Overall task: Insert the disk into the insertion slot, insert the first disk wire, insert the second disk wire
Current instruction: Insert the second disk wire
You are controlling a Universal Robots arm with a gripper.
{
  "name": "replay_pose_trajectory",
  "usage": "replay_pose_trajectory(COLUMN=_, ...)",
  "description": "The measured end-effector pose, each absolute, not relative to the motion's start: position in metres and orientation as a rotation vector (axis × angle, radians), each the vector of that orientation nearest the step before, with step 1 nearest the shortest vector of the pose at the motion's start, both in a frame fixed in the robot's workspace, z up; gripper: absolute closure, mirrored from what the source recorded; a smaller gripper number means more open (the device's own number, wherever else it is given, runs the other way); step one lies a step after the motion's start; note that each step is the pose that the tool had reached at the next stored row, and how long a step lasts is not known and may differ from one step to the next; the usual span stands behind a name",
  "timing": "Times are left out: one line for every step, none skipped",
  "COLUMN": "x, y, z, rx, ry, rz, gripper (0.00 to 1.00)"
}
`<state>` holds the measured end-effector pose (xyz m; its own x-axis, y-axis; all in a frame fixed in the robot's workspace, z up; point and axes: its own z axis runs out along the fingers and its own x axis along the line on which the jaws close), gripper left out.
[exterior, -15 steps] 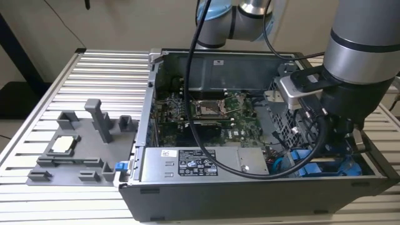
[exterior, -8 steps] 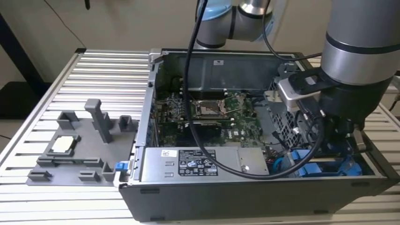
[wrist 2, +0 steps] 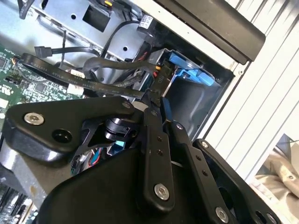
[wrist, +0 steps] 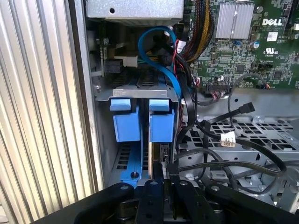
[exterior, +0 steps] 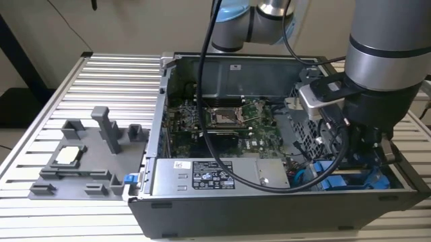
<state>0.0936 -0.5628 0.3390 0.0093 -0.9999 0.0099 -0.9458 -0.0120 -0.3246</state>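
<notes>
The disk's blue carrier (wrist: 161, 125) sits pushed into the insertion slot (wrist: 140, 93), a grey metal cage in the case's corner. A second, alike blue carrier (wrist: 126, 125) sits beside it. In the exterior view both blue carriers (exterior: 346, 180) show low at the right of the case, under the arm's wrist. My gripper (wrist: 163, 184) hangs right over the disk's end. Its fingers (wrist 2: 152, 126) come together on a black disk wire connector (wrist 2: 160, 78), whose flat black cable runs off toward the board.
A silver labelled power-supply box (exterior: 202, 174) lies along the case front, with the green motherboard (exterior: 229, 121) behind it. Loose black cables (wrist: 224, 140) and a blue cable (wrist: 159, 51) crowd the cage. A grey fixture (exterior: 81, 156) stands on the slatted table at the exterior view's left.
</notes>
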Motion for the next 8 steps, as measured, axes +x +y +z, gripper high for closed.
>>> replay_pose_trajectory(x=0.0935, y=-0.5628, z=0.3392, rx=-2.057, ry=2.035, rz=-0.350, gripper=0.84)
replay_pose_trajectory(x=0.0935, y=-0.5628, z=0.3393, rx=-2.057, ry=2.035, rz=-0.350, gripper=0.84)
replay_pose_trajectory(x=0.0935, y=-0.5628, z=0.3393, rx=-2.057, ry=2.035, rz=-0.350, gripper=0.84)
replay_pose_trajectory(x=0.0935, y=-0.5628, z=0.3394, rx=-2.057, ry=2.035, rz=-0.350, gripper=0.84)
replay_pose_trajectory(x=0.0935, y=-0.5628, z=0.3394, rx=-2.058, ry=2.036, rz=-0.349, gripper=0.84)
replay_pose_trajectory(x=0.0936, y=-0.5629, z=0.3396, rx=-2.059, ry=2.037, rz=-0.346, gripper=0.84)
replay_pose_trajectory(x=0.0936, y=-0.5629, z=0.3398, rx=-2.061, ry=2.039, rz=-0.343, gripper=0.84)
replay_pose_trajectory(x=0.0936, y=-0.5628, z=0.3403, rx=-2.064, ry=2.042, rz=-0.339, gripper=0.84)
